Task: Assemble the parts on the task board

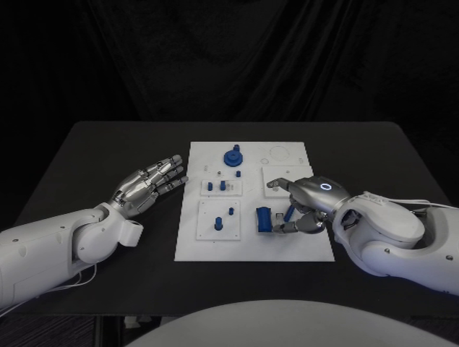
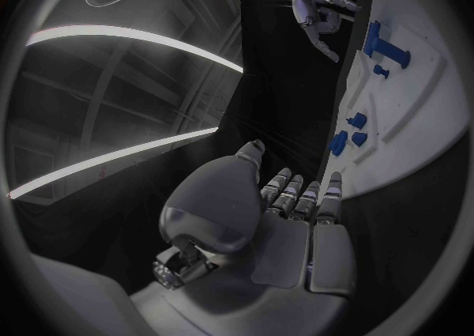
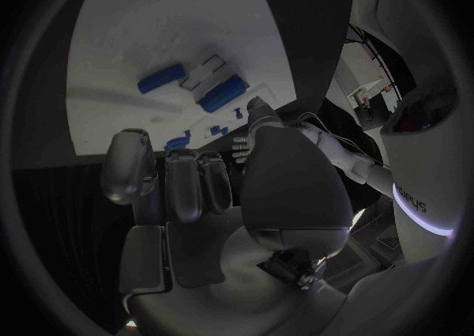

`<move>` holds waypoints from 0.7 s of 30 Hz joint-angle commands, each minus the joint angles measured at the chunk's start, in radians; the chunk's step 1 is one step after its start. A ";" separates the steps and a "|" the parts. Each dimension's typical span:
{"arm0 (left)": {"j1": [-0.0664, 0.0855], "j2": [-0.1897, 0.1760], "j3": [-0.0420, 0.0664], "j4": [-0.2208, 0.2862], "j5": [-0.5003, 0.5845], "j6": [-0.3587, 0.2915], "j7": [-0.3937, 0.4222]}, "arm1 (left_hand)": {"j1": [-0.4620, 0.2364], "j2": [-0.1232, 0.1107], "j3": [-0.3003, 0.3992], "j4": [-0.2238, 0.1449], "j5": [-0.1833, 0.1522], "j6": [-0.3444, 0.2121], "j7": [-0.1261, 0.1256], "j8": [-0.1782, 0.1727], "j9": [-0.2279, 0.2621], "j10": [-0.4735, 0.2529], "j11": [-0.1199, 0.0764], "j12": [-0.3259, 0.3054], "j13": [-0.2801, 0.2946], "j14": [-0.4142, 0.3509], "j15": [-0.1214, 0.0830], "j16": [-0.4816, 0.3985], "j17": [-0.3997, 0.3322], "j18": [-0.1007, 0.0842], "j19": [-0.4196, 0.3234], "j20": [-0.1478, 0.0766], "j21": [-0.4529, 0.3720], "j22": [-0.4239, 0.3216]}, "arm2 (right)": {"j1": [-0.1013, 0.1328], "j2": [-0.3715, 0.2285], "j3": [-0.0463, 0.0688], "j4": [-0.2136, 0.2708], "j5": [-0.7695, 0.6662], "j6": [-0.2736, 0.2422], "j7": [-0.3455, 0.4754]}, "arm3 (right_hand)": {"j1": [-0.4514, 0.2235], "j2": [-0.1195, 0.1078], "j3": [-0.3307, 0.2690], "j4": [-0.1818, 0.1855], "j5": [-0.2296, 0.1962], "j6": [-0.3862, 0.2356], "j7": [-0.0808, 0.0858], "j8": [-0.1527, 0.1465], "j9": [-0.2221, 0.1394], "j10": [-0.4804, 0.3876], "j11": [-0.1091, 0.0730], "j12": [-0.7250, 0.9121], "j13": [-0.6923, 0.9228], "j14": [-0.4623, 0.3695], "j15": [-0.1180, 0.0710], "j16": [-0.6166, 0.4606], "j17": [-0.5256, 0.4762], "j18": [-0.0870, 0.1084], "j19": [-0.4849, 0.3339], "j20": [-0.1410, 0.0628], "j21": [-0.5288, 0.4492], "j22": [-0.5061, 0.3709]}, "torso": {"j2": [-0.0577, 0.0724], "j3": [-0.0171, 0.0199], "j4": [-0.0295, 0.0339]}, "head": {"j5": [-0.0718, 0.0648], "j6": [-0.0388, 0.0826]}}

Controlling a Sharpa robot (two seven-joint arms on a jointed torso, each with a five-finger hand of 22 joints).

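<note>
Our right hand [image 1: 304, 206] moves over the white board [image 1: 292, 249]; our left hand [image 1: 149, 185] lies off to the side.

The board sits in the middle of the black table [image 1: 83, 166], a flat white plate with raised panels, carrying small blue pieces: a round knobbed piece [image 1: 233, 156] near its far edge, short pegs [image 1: 223, 185] in the middle, and a block. Our left fingers [image 1: 169, 170] lie straight and spread, holding nothing, just beside the board's edge. Our right fingers curl well above the board, clear of the block. The left wrist view shows the board edge-on with pegs standing up from it; the right wrist view shows two blue pieces lying beyond the fingers.
</note>
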 commanded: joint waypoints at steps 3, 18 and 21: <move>-0.002 0.001 0.001 0.003 0.005 0.001 0.014 | -0.012 0.000 0.001 0.006 0.002 -0.001 0.008 0.004 0.001 0.003 0.006 0.008 0.001 0.000 0.004 0.005 0.002 0.007 -0.002 0.008 0.005 0.000 | 0.072 -0.028 0.001 0.004 0.090 0.037 0.047 | 0.113 0.072 0.090 -0.036 0.355 0.222 -0.009 0.158 0.060 0.070 -0.012 0.069 0.223 0.045 -0.016 0.034 0.073 -0.014 0.031 -0.010 0.060 0.179 | 0.000 0.0003 -0.0006 | 0.002 0.000; -0.002 0.003 0.001 0.004 0.005 -0.004 0.013 | -0.012 -0.002 0.001 0.005 0.002 0.002 0.008 0.005 0.002 0.005 0.007 0.009 0.002 0.001 0.004 0.005 0.002 0.007 0.000 0.008 0.006 0.001 | 0.125 -0.047 0.001 -0.041 0.518 0.144 -0.223 | -0.239 0.217 0.020 -0.003 0.032 0.674 -0.102 0.212 0.181 0.114 -0.074 0.109 0.263 0.077 -0.071 0.069 0.129 -0.037 0.086 -0.063 0.182 0.208 | -0.002 -0.0036 0.0017 | -0.005 0.000; -0.002 0.005 0.001 0.003 0.005 -0.003 0.012 | -0.012 -0.002 0.001 0.005 0.002 0.002 0.008 0.005 0.002 0.005 0.007 0.009 0.002 0.001 0.004 0.005 0.002 0.007 0.000 0.008 0.006 0.001 | 0.126 -0.040 0.001 -0.056 0.617 0.168 -0.259 | -0.313 0.234 -0.004 -0.005 0.029 0.727 -0.118 0.197 0.206 0.114 -0.089 0.109 0.263 0.074 -0.085 0.050 0.098 -0.041 0.095 -0.075 0.204 0.214 | 0.001 -0.0029 0.0032 | -0.006 0.000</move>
